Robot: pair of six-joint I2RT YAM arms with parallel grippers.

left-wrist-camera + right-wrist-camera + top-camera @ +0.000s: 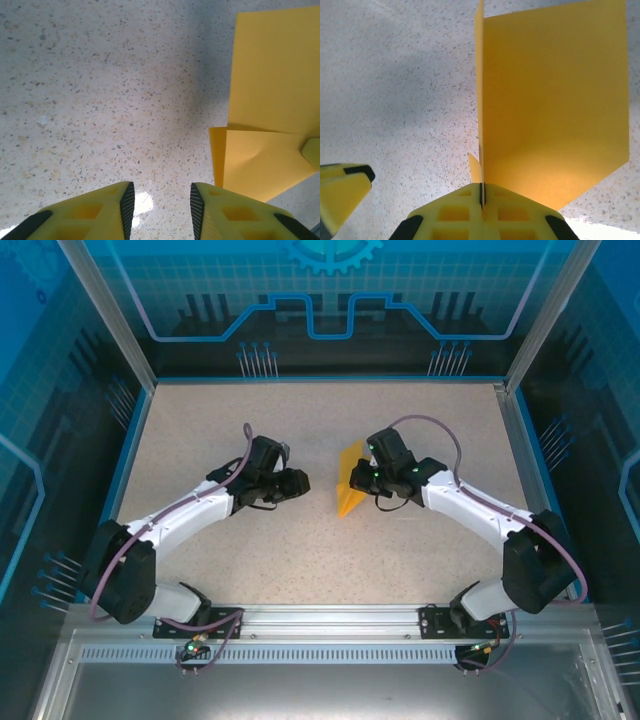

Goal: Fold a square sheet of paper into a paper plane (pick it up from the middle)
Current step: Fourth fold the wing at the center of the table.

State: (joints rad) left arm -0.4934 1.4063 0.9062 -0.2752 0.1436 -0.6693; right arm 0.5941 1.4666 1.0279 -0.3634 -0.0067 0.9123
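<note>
The folded orange-yellow sheet of paper (555,115) stands on edge, 1 corner slanted. The right hand (482,192) pinches it; the left hand (161,197) is spread, empty.

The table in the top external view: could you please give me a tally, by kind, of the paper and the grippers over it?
Orange-yellow paper: 1, the sheet of paper, partly folded and standing on edge.
Grippers: 2, the left gripper, open on nothing, and the right gripper, shut on the sheet.
Total: 3
</note>
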